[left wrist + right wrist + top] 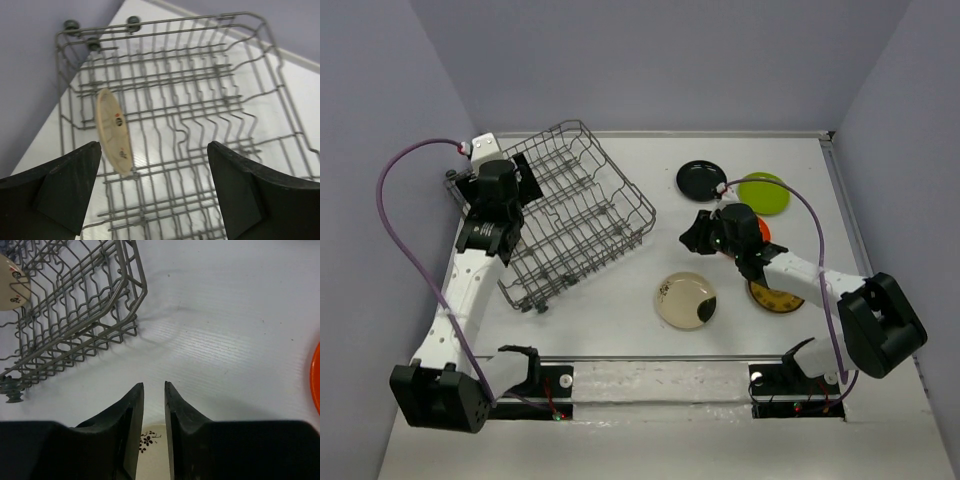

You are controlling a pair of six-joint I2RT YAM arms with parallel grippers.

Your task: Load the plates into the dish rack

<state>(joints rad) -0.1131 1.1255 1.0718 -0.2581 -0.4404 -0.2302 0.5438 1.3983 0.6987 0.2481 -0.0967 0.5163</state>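
The grey wire dish rack (pixel 582 215) stands at the far left; it also shows in the left wrist view (pixel 200 100) and in the right wrist view (pixel 75 305). One cream plate (pixel 114 131) stands on edge between its tines. My left gripper (pixel 505 180) hangs over the rack, open and empty (pixel 154 150). My right gripper (pixel 695 235) is nearly shut and empty (pixel 154 385), above the second cream plate (pixel 686 300), which shows between its fingers (pixel 150 445). The black (pixel 700 180), lime green (pixel 763 193), orange (pixel 763 231) and yellow-brown (pixel 775 297) plates lie on the table at the right.
The right arm covers most of the orange plate and part of the yellow-brown one. The rack sits askew, its near corner wheel (pixel 12 390) on the table. Grey walls close in the table (pixel 620 330) on three sides.
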